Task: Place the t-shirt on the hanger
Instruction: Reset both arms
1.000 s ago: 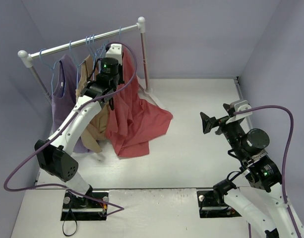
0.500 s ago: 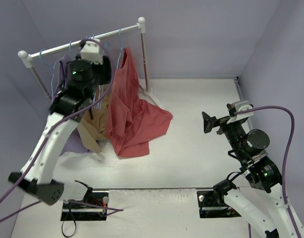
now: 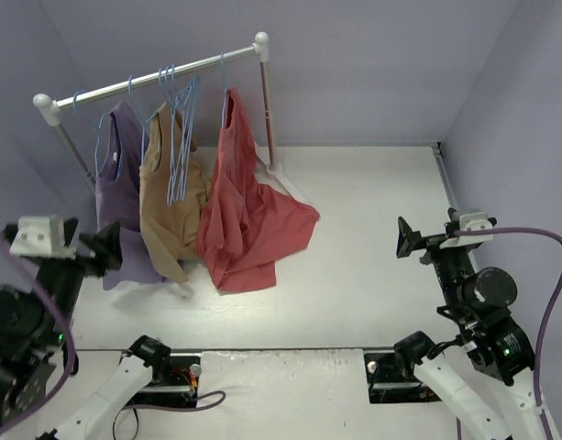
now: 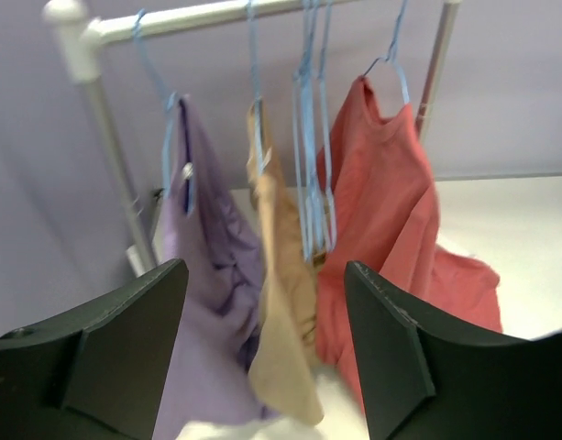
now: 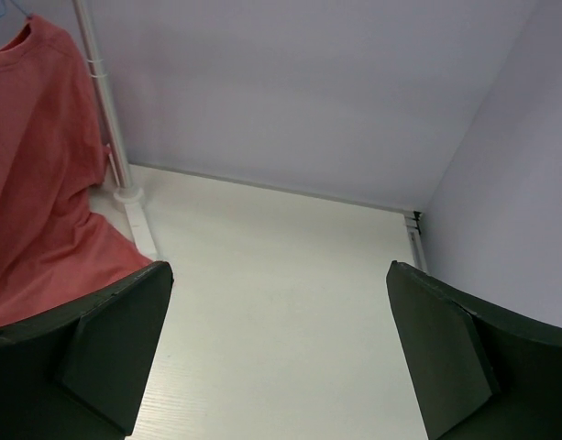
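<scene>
The coral-red t-shirt (image 3: 247, 211) hangs from a light-blue hanger (image 3: 224, 81) at the right end of the rail, and its lower part is spread on the table. The left wrist view shows the t-shirt (image 4: 381, 211) with the hanger (image 4: 397, 66) through its collar. My left gripper (image 3: 104, 257) is high at the near left, well away from the rack, open with nothing between its fingers (image 4: 264, 270). My right gripper (image 3: 406, 240) hovers at the right, open wide and empty (image 5: 278, 270). The t-shirt (image 5: 33, 165) fills the left edge of the right wrist view.
A white clothes rail (image 3: 152, 78) on posts (image 3: 265, 101) stands at the back left. On it hang a lilac top (image 3: 120, 183), a tan garment (image 3: 166, 197) and several bare blue hangers (image 3: 181, 128). Lilac walls close the table on three sides.
My left arm has pulled away from the rack up and to the near left and its gripper has opened, leaving the t-shirt hanging. My right gripper has drawn back slightly to the right.
</scene>
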You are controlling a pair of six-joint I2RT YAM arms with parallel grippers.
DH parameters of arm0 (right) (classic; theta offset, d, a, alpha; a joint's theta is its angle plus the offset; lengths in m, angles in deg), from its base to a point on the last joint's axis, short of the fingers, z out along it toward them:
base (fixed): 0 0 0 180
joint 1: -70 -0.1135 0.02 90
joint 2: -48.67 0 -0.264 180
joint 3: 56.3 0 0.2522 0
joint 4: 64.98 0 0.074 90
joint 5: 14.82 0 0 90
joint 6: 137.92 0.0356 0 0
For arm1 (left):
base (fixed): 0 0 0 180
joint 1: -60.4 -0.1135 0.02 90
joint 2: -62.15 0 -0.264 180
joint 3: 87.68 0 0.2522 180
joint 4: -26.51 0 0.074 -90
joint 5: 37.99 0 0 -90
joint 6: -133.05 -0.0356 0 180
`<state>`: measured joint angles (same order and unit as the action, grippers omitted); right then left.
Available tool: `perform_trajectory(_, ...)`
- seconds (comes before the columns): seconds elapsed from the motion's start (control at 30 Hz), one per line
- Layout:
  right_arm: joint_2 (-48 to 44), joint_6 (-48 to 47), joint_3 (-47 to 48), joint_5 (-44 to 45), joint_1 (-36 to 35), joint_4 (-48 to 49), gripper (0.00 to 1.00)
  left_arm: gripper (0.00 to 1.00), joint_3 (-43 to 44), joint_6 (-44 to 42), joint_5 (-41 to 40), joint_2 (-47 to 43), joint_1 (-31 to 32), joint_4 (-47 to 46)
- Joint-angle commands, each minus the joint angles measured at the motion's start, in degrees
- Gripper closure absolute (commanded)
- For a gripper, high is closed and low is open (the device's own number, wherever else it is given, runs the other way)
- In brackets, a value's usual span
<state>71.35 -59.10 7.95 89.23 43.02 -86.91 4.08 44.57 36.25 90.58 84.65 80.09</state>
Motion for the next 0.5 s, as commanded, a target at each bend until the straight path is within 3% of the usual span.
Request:
perform_trajectory(0.0,-4.19,-0.60,-2.22,5.89,0.09,2.37,0.00,0.34,-5.63,0.32,-3.92,-5.46,-0.17,8.59)
perform_trajectory(0.2,-10.68,0.45,-4.77,11.54,0.09,2.20,0.00,0.27,-9.24,3.82,-7.19,-16.62,0.86,14.06)
perform_trajectory(0.47,-11.23,2.03,-5.61,15.79,0.00,1.52,0.00,0.25,-9.85,5.63,-10.37,-18.18,2.56,16.43)
